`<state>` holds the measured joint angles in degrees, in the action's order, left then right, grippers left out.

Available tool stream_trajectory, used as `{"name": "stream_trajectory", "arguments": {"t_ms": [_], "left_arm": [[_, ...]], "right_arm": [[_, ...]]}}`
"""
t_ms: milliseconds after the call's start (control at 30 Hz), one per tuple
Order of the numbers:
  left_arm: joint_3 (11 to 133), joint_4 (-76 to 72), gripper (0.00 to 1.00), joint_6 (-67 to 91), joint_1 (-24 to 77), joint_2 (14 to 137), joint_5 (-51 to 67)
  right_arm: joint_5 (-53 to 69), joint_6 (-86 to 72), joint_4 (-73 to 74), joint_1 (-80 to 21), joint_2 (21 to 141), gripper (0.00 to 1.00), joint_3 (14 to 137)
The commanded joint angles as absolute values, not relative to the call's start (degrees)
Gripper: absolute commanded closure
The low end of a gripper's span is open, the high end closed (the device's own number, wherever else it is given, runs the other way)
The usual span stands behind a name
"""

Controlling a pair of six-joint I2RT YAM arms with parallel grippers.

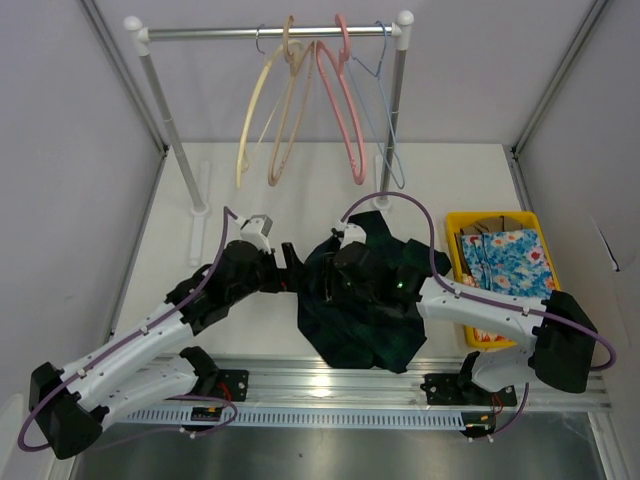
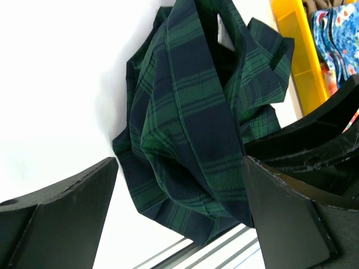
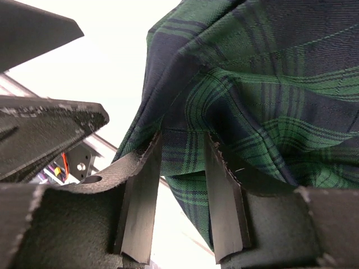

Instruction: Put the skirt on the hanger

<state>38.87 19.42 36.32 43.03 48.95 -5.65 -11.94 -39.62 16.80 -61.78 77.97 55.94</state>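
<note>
From above, the skirt [image 1: 365, 310] lies bunched on the table [image 1: 250, 200] — the hanger [image 1: 252, 115] hangs bare on the rail [image 1: 220, 33], so the hanging itself is not yet begun. Left wrist: the left gripper [image 2: 180, 168] is spread wide before the cloth. Right wrist: the right gripper [image 3: 184, 145] is part open at a plaid fold.

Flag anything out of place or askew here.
The skirt is the odd thing: a crumpled, twisted heap in the middle of the table, one fold at the right gripper, not spread out. The hanger hangs slanted on the rail. Nothing looks spilled or damaged.
</note>
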Motion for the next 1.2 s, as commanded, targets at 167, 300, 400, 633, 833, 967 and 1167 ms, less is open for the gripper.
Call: {"name": "stream_trajectory", "arguments": {"t_ms": [167, 300, 400, 633, 833, 967, 1167], "left_arm": [[35.5, 18.0, 0.04, 39.4, 46.1, 44.4, -4.1], [34.5, 17.3, 0.06, 39.4, 47.3, 41.9, -4.1], [34.8, 17.3, 0.08, 38.9, 47.9, 41.7, -4.1], [35.3, 16.8, 0.14, 38.5, 49.6, 44.9, -5.1], [35.9, 15.6, 0.19, 38.5, 49.8, 47.2, -6.4], [37.1, 15.7, 0.24, 38.0, 49.8, 49.0, -7.1], [38.6, 16.0, 0.36, 37.5, 50.3, 51.3, -7.6]], "right_arm": [[-14.6, -41.9, 13.2, -62.0, 79.4, 0.61, 57.2], [-14.8, -42.0, 13.0, -61.9, 80.4, 0.67, 57.7], [-14.8, -42.2, 13.0, -61.9, 80.7, 0.69, 58.1], [-14.7, -42.4, 13.3, -61.8, 81.3, 0.73, 59.0], [-14.3, -42.6, 13.3, -61.6, 81.3, 0.77, 59.0], [-14.3, -42.7, 13.4, -61.5, 81.0, 0.78, 59.0], [-14.3, -42.9, 13.5, -61.3, 80.9, 0.79, 58.8]]}}
